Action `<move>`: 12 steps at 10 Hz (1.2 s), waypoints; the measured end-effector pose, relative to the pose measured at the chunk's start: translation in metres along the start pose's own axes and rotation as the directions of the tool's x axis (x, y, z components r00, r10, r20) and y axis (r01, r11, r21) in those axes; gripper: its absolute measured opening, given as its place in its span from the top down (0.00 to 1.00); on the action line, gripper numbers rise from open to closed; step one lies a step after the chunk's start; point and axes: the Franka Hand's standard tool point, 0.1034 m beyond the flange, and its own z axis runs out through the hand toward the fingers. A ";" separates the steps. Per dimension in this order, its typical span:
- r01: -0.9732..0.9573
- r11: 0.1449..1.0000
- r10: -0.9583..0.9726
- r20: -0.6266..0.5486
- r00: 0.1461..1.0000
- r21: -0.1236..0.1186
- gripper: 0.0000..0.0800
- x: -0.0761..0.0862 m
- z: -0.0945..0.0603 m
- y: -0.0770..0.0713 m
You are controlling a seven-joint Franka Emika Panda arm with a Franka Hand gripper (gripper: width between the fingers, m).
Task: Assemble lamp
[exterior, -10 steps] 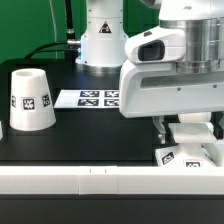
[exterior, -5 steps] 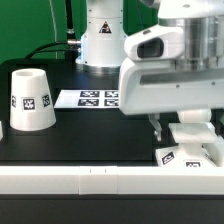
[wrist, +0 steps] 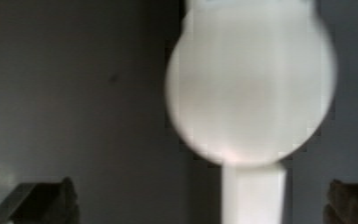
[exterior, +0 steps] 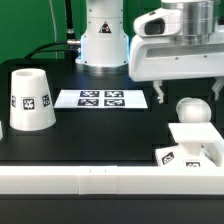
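Black table (exterior: 100,135), edged at the front by a white rail (exterior: 90,182); green backdrop behind. Items recorded:

1. base (exterior: 190,152): flat, square and tagged. It is laid close by the rail at the exterior view's right, judged to be within easy reach of the arm.
2. bulb (exterior: 192,110): seen by the base. Whether it is seated in its socket cannot be told.
3. shade (exterior: 30,100): set wide end down, well apart at the exterior view's left, presumably kept clear until needed.
4. gripper (exterior: 189,92): hung directly above the bulb, jaws spread wide, nothing held. In the wrist view its fingertips (wrist: 34,203) are seen either side of the bulb, apart from it.
5. marker board (exterior: 100,98): fixed flat, mid-table.
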 end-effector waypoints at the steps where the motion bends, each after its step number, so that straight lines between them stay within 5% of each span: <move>1: 0.013 1.000 -0.013 0.001 1.000 0.000 0.13 -0.004 0.001 -0.006; 5: 0.017 1.000 -0.017 0.055 0.998 -0.007 0.13 -0.007 0.001 -0.006; 7: 0.056 0.998 -0.050 0.235 0.971 -0.022 0.13 -0.012 -0.003 -0.019; 8: 0.069 0.998 -0.066 0.300 0.952 -0.001 0.13 -0.008 -0.004 -0.021; 12: 0.072 0.997 -0.058 0.544 0.837 -0.005 0.13 -0.015 0.004 -0.018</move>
